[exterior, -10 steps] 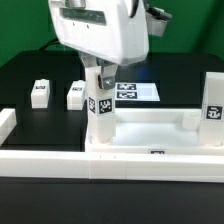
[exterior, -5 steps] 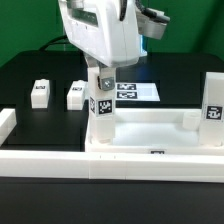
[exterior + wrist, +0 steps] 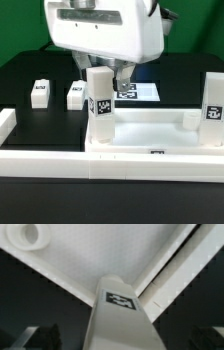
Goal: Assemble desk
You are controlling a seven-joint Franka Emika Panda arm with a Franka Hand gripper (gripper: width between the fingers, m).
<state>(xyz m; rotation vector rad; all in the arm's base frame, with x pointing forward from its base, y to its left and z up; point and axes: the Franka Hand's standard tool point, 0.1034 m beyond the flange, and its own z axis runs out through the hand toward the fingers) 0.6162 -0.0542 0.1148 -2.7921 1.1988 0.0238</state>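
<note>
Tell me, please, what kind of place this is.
Probably a robotics lab workbench: a black table, a marker board of printed tags, and a tagged white desk leg beneath a robot gripper.

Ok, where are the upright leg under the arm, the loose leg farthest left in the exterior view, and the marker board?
upright leg [image 3: 100, 104]: exterior view, its tagged front face.
loose leg [image 3: 40, 93]: exterior view, its front face.
marker board [image 3: 146, 91]: exterior view, its printed surface.
</note>
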